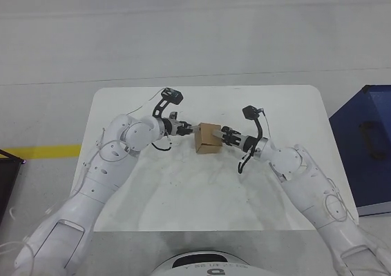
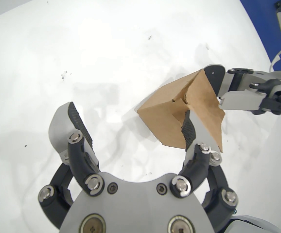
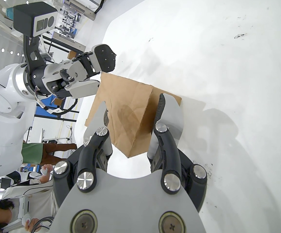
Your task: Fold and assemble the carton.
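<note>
- Top view is showing me the carton point(image 1: 208, 138) sitting just above the middle of the frame on the white table point(image 1: 182, 200), only partly folded, its flaps not yet closed flat.
- I am seeing the left gripper point(image 1: 185, 129) sitting at the carton's left edge. In the left wrist view its jaws are standing wide apart. One of its fingers point(image 2: 190, 127) is touching a loose flap, and the other is hanging over bare table.
- I am seeing the right gripper point(image 1: 226, 134) sitting at the carton's right edge. In the right wrist view its fingers point(image 3: 163, 107) are pinching a folded corner of the carton between them.
- I am also noting a blue box point(image 1: 382, 148) standing at the right edge of the frame, off the table.
</note>
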Action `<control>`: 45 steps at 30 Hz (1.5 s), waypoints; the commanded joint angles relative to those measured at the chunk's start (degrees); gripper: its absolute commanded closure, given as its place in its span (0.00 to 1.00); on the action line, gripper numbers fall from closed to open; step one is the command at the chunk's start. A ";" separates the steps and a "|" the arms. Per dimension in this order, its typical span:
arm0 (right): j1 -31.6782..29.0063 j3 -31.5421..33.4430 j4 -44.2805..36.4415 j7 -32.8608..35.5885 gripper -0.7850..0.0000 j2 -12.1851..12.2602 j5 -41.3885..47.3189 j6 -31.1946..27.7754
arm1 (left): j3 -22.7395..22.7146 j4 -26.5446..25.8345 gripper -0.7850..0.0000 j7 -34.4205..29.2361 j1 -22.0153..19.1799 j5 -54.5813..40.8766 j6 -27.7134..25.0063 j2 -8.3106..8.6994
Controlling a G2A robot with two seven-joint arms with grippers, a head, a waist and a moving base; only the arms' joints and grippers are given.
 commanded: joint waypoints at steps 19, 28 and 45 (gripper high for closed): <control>-2.72 1.25 -3.03 -0.83 0.41 0.41 -2.11 -1.35 | -0.33 -1.03 0.00 -0.26 0.47 -0.68 -1.31 0.44; -3.50 1.77 -3.83 -0.19 0.36 0.58 -2.08 -1.94 | -0.86 -1.47 0.00 -0.23 0.83 -1.35 -2.59 0.73; -3.12 1.89 -3.55 0.82 0.36 0.54 -1.22 -1.11 | -6.77 0.58 0.00 1.00 5.17 -3.02 -5.11 2.73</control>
